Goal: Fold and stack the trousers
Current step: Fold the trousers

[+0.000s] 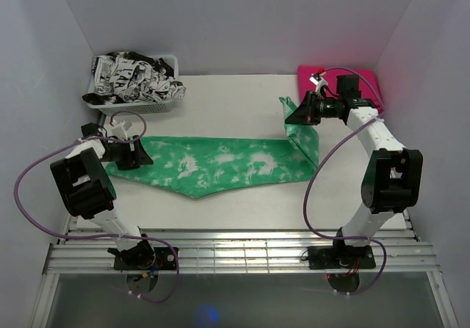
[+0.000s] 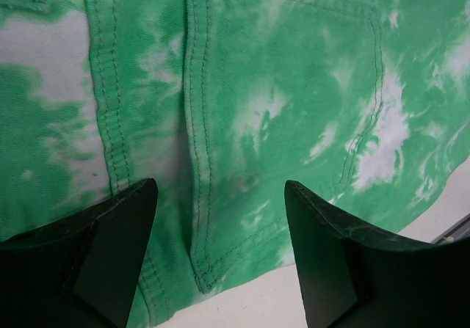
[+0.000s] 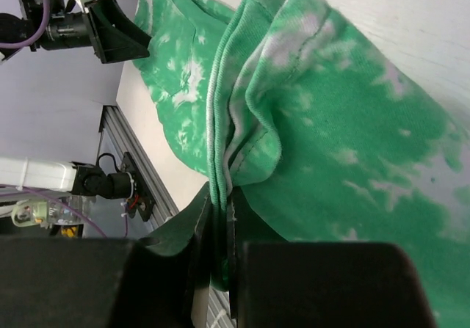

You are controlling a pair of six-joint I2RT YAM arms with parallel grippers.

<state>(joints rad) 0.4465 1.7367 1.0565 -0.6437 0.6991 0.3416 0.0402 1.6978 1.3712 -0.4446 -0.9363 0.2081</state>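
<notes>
The table [image 1: 242, 97] has bare room ahead of and behind the trousers [image 1: 220, 163], which lie across its middle (waist end hidden under my left arm). The right fingers [image 3: 205, 269] pinch the raised leg end. The left fingers [image 2: 323, 254] stand spread over a pocket seam near the fabric's edge.

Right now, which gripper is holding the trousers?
The right gripper: shut on the lifted end of the trousers. The left gripper is open over the other end.
</notes>
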